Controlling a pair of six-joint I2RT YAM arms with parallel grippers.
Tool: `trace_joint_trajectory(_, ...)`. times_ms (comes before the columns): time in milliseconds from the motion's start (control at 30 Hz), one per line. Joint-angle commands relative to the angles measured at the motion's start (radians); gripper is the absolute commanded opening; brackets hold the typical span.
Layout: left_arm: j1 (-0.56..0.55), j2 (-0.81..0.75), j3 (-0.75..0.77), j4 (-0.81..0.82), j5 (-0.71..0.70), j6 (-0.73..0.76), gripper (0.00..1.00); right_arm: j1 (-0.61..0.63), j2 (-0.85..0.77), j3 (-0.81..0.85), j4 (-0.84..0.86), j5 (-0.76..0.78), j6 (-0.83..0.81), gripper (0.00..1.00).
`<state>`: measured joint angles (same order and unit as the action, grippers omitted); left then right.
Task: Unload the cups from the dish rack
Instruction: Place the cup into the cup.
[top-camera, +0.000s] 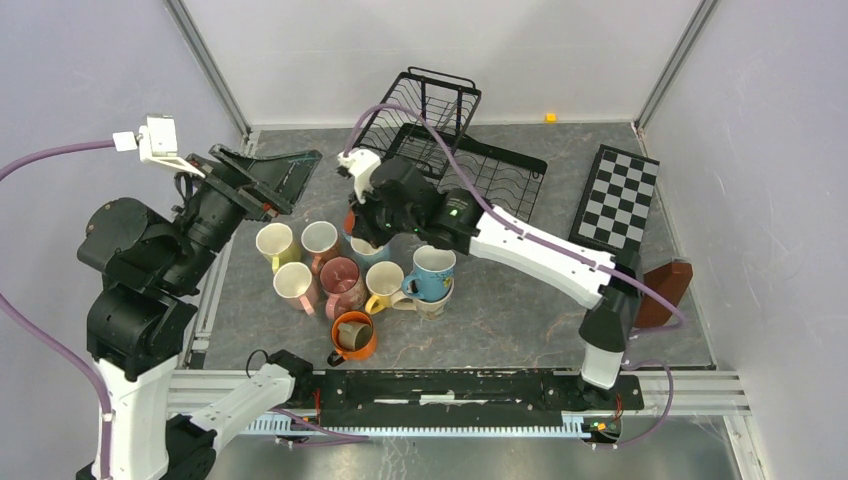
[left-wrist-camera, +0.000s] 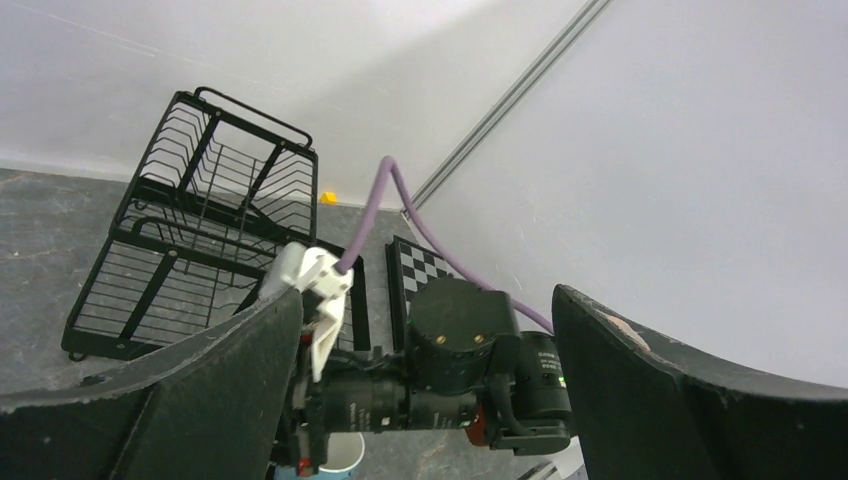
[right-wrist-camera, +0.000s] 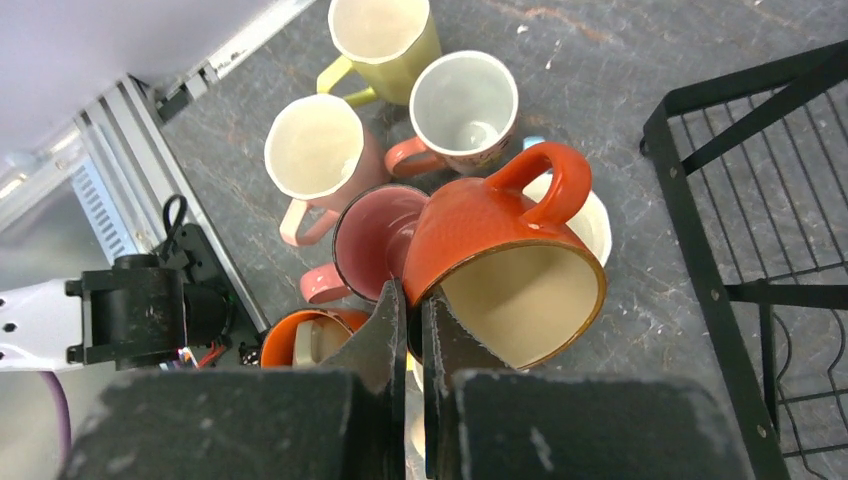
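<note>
Orange mug (right-wrist-camera: 500, 250) hangs tipped, mouth toward the wrist, handle up, right over the set-down cups (top-camera: 340, 275). A pale cup (right-wrist-camera: 592, 218) sits directly beneath it. Dish rack (top-camera: 470, 165) is just beyond, with no cups visible in it. Right gripper (right-wrist-camera: 412, 300) pinches the mug's rim wall. Left gripper (left-wrist-camera: 428, 300) is spread, empty and well left. Judgement: the drop is the right arm's and needs a free gap.

Ten cups (top-camera: 340, 275), one dish rack (top-camera: 500, 172)

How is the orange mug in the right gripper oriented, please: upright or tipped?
Tipped: the orange mug, pinched at its rim by the right gripper, has its mouth turned sideways, not up.
</note>
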<state>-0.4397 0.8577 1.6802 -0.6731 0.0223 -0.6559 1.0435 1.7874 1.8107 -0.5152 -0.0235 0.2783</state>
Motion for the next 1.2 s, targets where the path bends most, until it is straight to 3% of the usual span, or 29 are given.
trace_joint_trajectory(0, 0.004, -0.005, 0.019, -0.008, -0.019, 0.056, 1.0, 0.042, 0.069, 0.117, -0.096, 0.091, -0.051, 0.0)
trace_joint_trajectory(267, 0.003, -0.031, 0.021, -0.009, -0.054, 0.065, 1.0, 0.079, 0.147, 0.176, -0.195, 0.153, -0.062, 0.0)
trace_joint_trajectory(1167, 0.005, -0.036, -0.01, -0.011, -0.045, 0.067, 1.0, 0.138, 0.174, 0.047, -0.26, 0.218, -0.051, 0.0)
